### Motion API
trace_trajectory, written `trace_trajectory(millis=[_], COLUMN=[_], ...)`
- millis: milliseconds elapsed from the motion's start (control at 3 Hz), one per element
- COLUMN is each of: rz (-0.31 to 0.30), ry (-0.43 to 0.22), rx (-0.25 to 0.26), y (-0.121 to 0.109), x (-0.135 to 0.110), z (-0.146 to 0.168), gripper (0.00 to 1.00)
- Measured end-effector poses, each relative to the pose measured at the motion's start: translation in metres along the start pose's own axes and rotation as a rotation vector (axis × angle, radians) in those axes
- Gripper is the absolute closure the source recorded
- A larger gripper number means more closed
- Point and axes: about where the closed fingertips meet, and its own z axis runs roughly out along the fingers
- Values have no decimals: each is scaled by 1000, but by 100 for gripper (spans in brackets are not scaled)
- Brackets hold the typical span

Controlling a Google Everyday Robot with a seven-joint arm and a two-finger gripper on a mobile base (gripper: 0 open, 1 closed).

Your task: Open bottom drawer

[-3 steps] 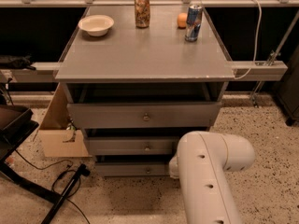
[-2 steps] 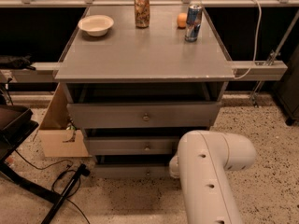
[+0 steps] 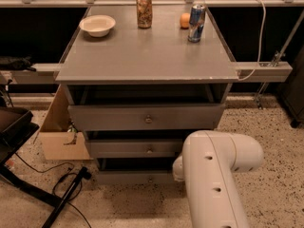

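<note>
The pull is the step in hand. The narrow grey bottom drawer (image 3: 126,177), with a small round metal knob (image 3: 150,179) at its centre, sits lowest in the grey cabinet (image 3: 142,118). It lies set back under the two larger fronts and looks partly pulled. The white robot arm (image 3: 213,175) bends in from the lower right, and its rounded end is just right of that drawer front. The fingers are hidden behind this arm, so I cannot tell whether the hand is released or clenched, but it is at the drawer front. The knob probably lies just left of the hand. The next move calls for pulling the drawer further straight outward, then letting go.
</note>
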Motion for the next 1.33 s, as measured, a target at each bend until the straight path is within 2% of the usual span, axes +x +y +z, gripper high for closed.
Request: trace_trajectory(millis=[1333], rz=[-9], ry=[31], rx=[-73], y=[26], x=[16], z=[-14], gripper=[100])
